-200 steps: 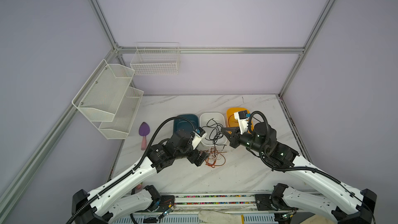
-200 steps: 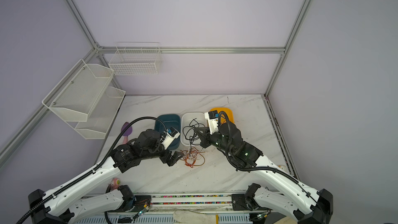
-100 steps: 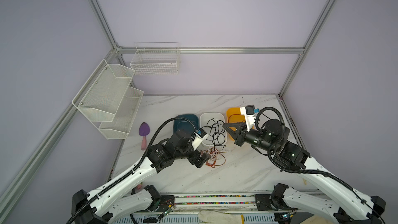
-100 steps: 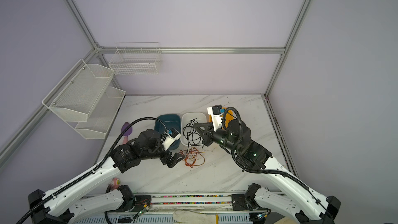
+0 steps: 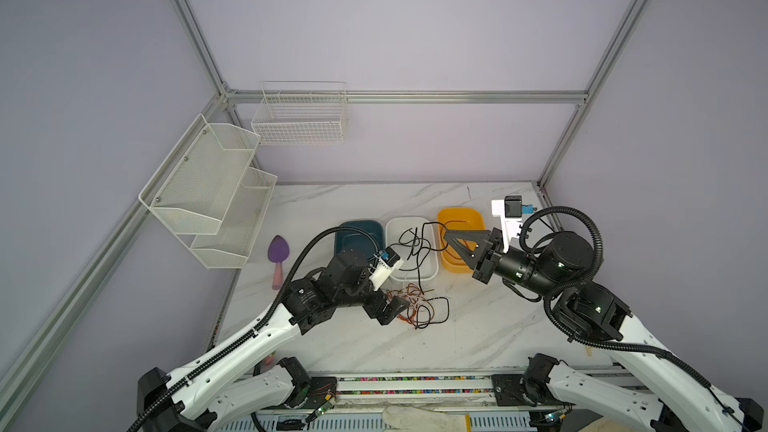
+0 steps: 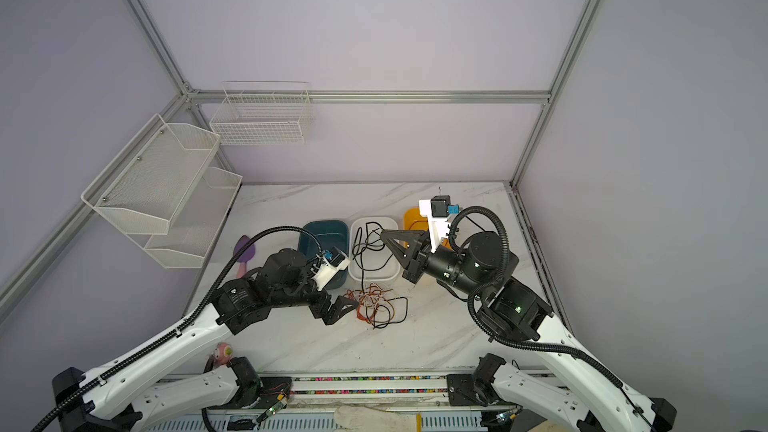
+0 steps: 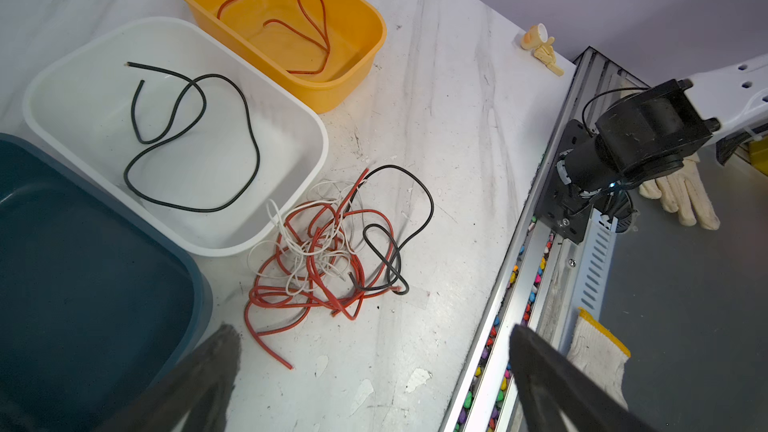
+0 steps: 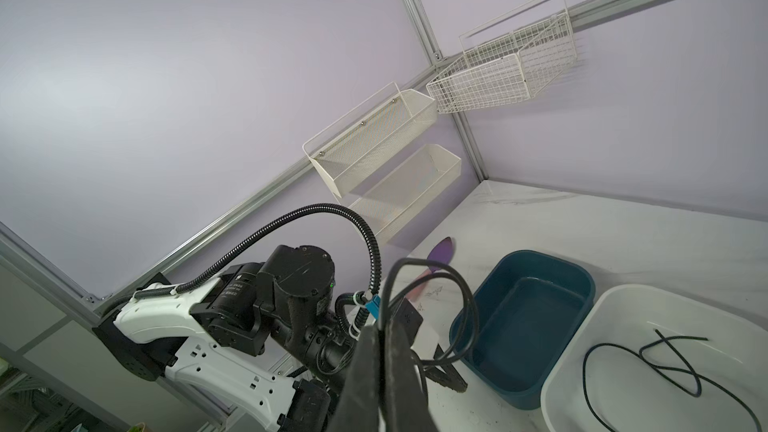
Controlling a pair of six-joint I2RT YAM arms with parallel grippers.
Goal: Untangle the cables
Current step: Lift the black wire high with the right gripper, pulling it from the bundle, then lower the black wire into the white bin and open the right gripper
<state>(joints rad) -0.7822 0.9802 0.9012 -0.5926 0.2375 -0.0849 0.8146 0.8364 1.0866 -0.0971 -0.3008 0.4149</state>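
Note:
The cables form a tangle (image 5: 415, 305) (image 6: 376, 303) (image 7: 320, 251) of red, white and black strands on the marble table, in front of the white bin (image 5: 432, 274). My right gripper (image 5: 445, 235) (image 6: 382, 233) (image 8: 384, 328) is shut on one black cable (image 5: 415, 243) (image 8: 461, 284). It holds that cable high above the table, and a strand hangs down toward the tangle. My left gripper (image 5: 399, 307) (image 6: 345, 309) (image 7: 372, 332) is open and well above the tangle's left edge, holding nothing. Another black cable (image 7: 249, 130) lies in the white bin, and a red one (image 7: 316, 14) in the orange bin (image 5: 461, 218).
A dark blue bin (image 5: 357, 230) stands left of the white one. A purple trowel (image 5: 276, 251) lies at the far left. Mesh shelves (image 5: 208, 193) and a wire basket (image 5: 299, 118) hang on the walls. Gloves (image 7: 681, 193) lie beyond the front rail.
My right gripper has risen and drawn back to the right, lifting the black cable higher. The left arm has barely moved.

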